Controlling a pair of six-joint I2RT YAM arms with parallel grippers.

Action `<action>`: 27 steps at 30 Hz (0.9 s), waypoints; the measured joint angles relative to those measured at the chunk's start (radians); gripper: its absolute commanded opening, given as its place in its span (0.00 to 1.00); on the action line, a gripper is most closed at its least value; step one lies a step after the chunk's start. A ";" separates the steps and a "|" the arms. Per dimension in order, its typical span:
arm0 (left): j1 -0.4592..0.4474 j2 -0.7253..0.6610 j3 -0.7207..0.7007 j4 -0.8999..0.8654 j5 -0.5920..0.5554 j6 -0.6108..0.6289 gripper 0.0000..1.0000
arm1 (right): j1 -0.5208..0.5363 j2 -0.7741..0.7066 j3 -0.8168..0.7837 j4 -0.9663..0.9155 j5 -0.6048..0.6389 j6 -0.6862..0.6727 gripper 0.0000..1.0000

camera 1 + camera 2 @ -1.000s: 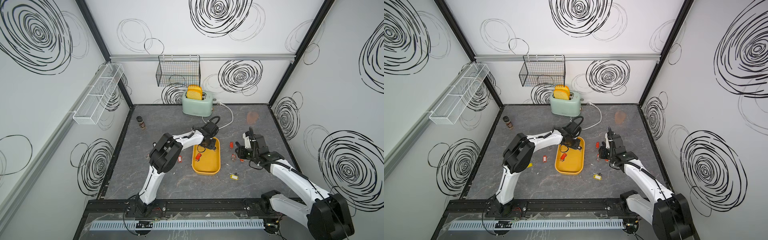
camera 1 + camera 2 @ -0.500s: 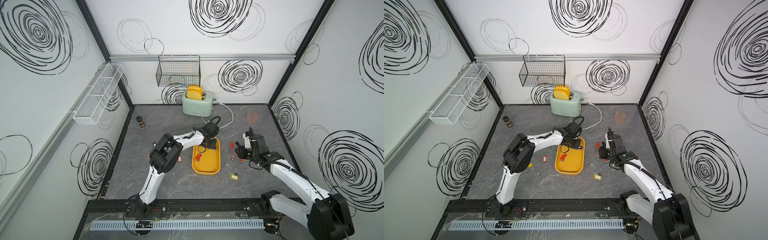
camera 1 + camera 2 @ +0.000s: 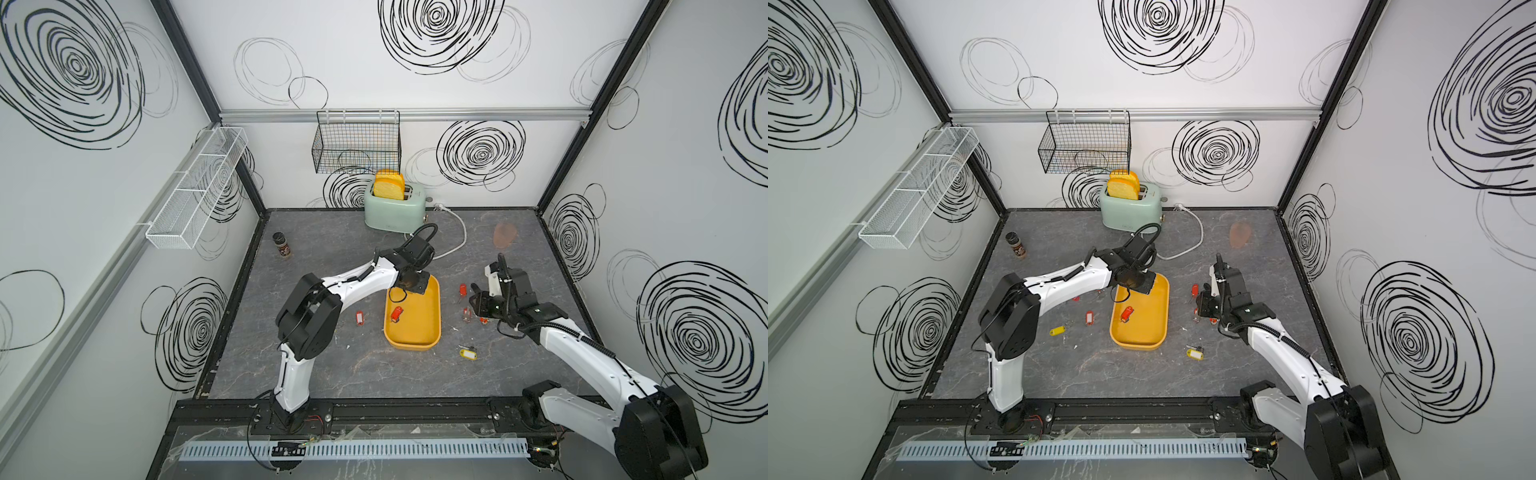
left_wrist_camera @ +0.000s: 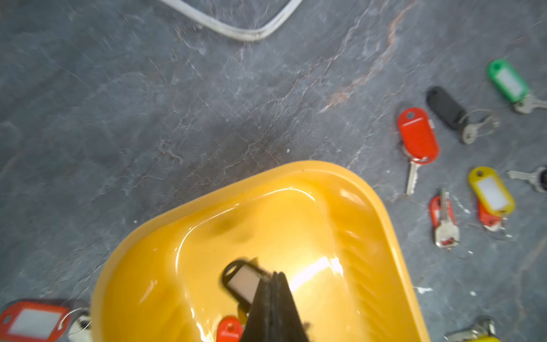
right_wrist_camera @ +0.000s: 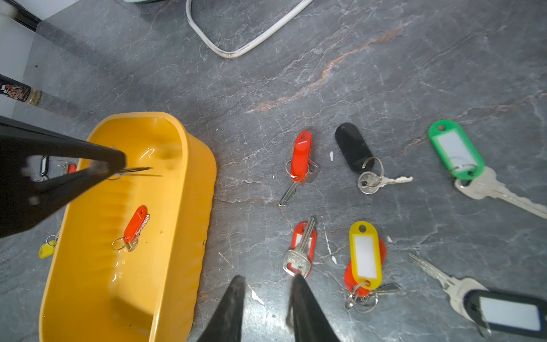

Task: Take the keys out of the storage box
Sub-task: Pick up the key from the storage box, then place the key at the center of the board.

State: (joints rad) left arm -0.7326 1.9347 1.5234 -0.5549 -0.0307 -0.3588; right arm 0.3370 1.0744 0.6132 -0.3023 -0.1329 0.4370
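The left tool (image 4: 273, 275) is pinched together on the black-tagged key (image 4: 241, 279) inside the storage box (image 4: 296, 171), likely to lift it clear, while the right tool (image 5: 268, 278) hangs apart, empty, over the desk (image 5: 266, 88).

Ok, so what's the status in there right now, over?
Left pincer shut on black-tagged key, over yellow storage box. Right pincer open, beside box. One red-tagged key left inside. Nothing blocking it.
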 measured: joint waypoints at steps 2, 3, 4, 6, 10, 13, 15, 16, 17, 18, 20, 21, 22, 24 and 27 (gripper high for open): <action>0.000 -0.058 -0.018 -0.006 -0.003 0.000 0.00 | 0.000 0.005 0.000 0.003 -0.005 0.000 0.31; 0.000 -0.085 -0.029 -0.009 -0.006 0.000 0.00 | 0.000 0.008 0.000 0.005 -0.008 0.000 0.31; 0.000 -0.110 -0.040 -0.013 -0.010 -0.001 0.00 | 0.002 0.010 0.000 0.007 -0.010 0.000 0.31; 0.002 -0.170 -0.076 -0.028 -0.023 -0.003 0.00 | 0.008 0.016 0.000 0.014 -0.015 0.000 0.31; 0.010 -0.290 -0.162 -0.061 -0.060 -0.011 0.00 | 0.029 0.031 0.002 0.027 -0.018 0.000 0.31; 0.037 -0.397 -0.238 -0.095 -0.092 -0.026 0.00 | 0.052 0.048 0.005 0.037 -0.018 0.000 0.31; 0.071 -0.480 -0.300 -0.111 -0.116 -0.045 0.00 | 0.067 0.064 0.010 0.045 -0.018 0.000 0.31; 0.089 -0.515 -0.327 -0.119 -0.127 -0.053 0.00 | 0.074 0.070 0.012 0.047 -0.018 0.000 0.31; 0.111 -0.551 -0.357 -0.130 -0.137 -0.063 0.00 | 0.081 0.077 0.014 0.050 -0.018 0.000 0.31; 0.138 -0.586 -0.390 -0.137 -0.148 -0.074 0.00 | 0.089 0.083 0.016 0.051 -0.018 0.000 0.31; 0.196 -0.639 -0.453 -0.150 -0.164 -0.097 0.00 | 0.100 0.093 0.021 0.053 -0.018 0.000 0.31; 0.234 -0.665 -0.491 -0.154 -0.174 -0.111 0.00 | 0.105 0.099 0.025 0.054 -0.018 0.000 0.31; 0.269 -0.684 -0.525 -0.156 -0.178 -0.123 0.00 | 0.107 0.104 0.028 0.058 -0.018 0.000 0.31; 0.352 -0.719 -0.596 -0.161 -0.187 -0.153 0.00 | 0.112 0.110 0.030 0.068 -0.018 0.000 0.31; 0.459 -0.754 -0.673 -0.164 -0.193 -0.196 0.00 | 0.112 0.114 0.030 0.072 -0.017 0.000 0.31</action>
State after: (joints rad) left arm -0.2733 1.1809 0.8501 -0.7193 -0.2237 -0.5549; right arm 0.4492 1.1881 0.6434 -0.2298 -0.1501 0.4370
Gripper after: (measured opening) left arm 0.053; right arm 0.313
